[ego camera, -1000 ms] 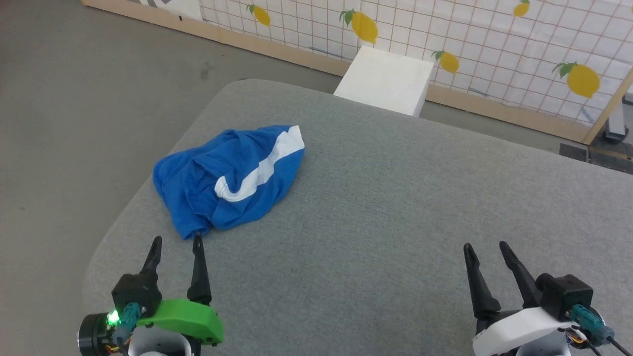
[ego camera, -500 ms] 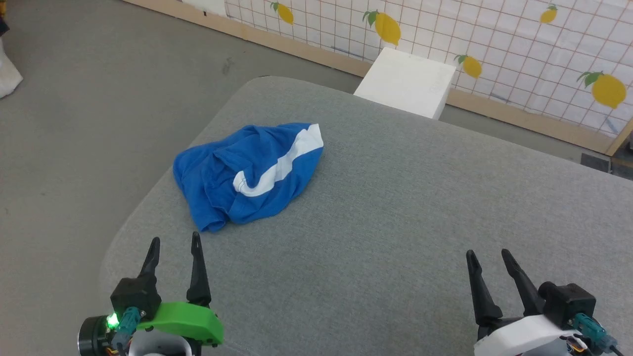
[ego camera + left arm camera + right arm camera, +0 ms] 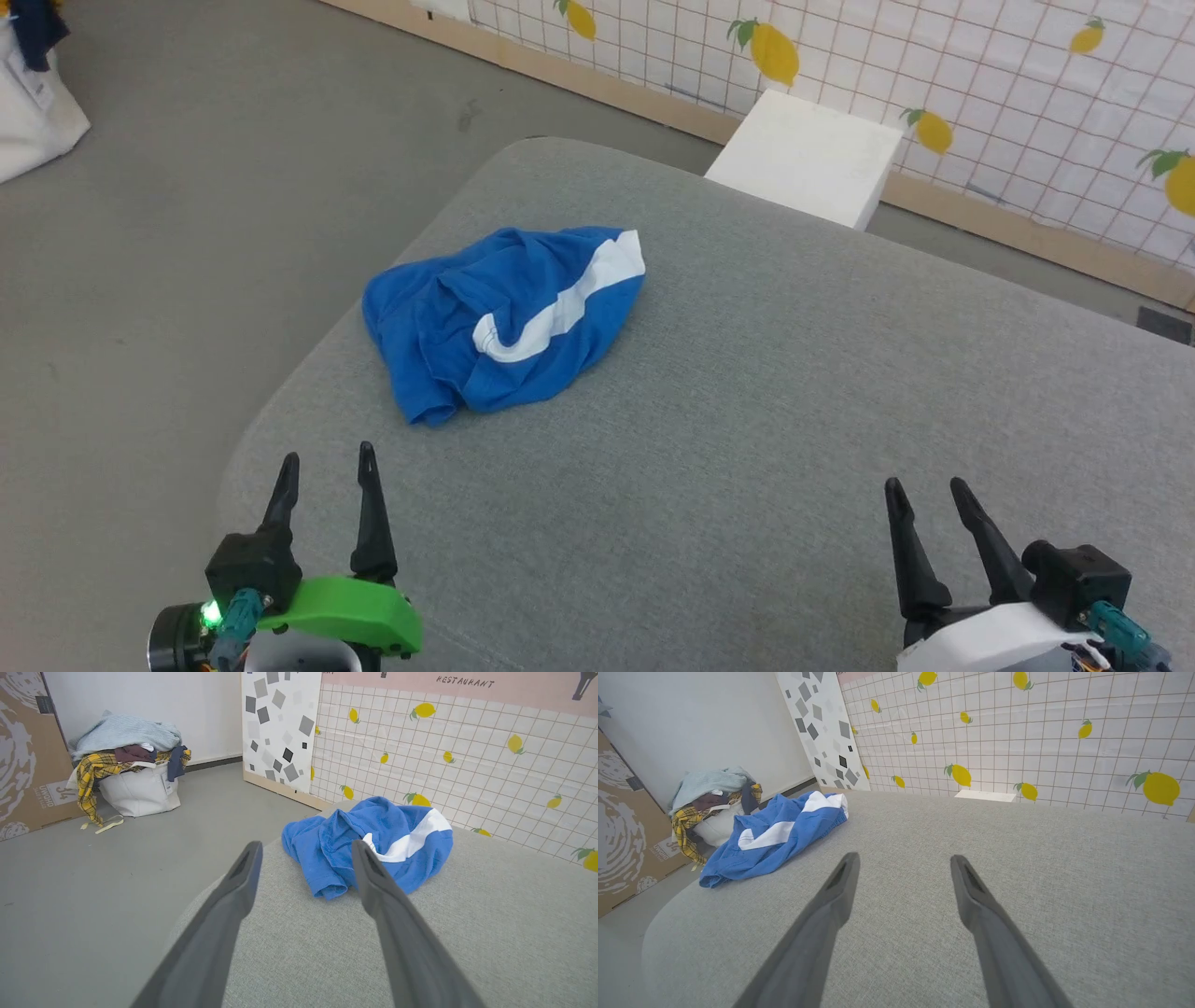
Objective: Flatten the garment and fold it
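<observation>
The garment (image 3: 485, 327), royal blue with a broad white band, lies crumpled in a heap near the left edge of the grey padded table (image 3: 747, 420). My left gripper (image 3: 325, 457) hovers open just short of the heap's near corner, nothing between its fingers. In the left wrist view the garment (image 3: 341, 844) lies right beyond the left gripper (image 3: 306, 847). My right gripper (image 3: 924, 485) stands open over bare cloth far to the right. The right wrist view has the garment (image 3: 775, 835) off to the left of the right gripper (image 3: 903, 858).
A white box (image 3: 808, 159) stands on the floor behind the table's far edge, against a lemon-print tiled wall (image 3: 934, 65). A white laundry bag (image 3: 135, 788) heaped with clothes sits on the floor at the left, beside a cardboard panel (image 3: 23, 765). The table's left edge drops to grey floor.
The head camera has turned left, so the table, garment and wall have slid right. Both grippers stay open and hold nothing; the garment lies as before.
</observation>
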Available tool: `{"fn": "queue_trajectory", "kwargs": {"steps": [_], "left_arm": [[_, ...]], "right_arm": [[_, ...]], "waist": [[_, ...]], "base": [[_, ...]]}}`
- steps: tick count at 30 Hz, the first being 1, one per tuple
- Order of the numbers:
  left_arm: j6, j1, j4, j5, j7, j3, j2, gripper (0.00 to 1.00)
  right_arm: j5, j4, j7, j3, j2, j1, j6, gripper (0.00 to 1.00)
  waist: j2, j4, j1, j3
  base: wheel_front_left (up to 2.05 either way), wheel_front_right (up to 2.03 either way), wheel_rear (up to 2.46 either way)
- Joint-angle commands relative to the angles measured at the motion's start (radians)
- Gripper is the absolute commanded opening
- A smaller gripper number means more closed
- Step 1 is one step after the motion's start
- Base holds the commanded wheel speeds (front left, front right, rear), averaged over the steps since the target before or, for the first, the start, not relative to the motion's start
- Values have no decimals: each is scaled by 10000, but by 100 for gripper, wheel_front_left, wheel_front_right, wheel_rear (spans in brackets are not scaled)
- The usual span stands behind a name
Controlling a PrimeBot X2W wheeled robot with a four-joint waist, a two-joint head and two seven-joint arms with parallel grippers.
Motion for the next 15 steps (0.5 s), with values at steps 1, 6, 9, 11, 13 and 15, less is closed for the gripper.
{"fn": "queue_trajectory", "kwargs": {"steps": [1,6,9,11,13,15], "left_arm": [[51,133,57,-108,-127,-21,-51,100],[93,158,114,-163,-227,-18,-54,100],[131,178,170,-189,-290,-33,-55,100],[148,183,168,-189,-293,-41,-55,100],[162,157,172,-201,-293,-54,-55,100],[172,133,172,-207,-293,-44,-55,100]], "right_arm": [[120,69,-141,-39,5,125,-14,100],[-45,140,-242,-93,5,143,-15,100],[-347,135,-305,-153,5,155,-15,100],[-602,89,-308,-228,5,152,-15,100],[-784,-11,-283,-264,5,131,-15,100],[-895,-113,-228,-275,5,104,-15,100]], "waist": [[0,87,0,-7],[0,245,0,-17],[0,316,0,-10],[0,272,0,19],[0,215,0,56],[0,134,0,89]], "base": [[0,0,0],[0,0,0],[0,0,0],[0,0,0],[0,0,0],[0,0,0]]}}
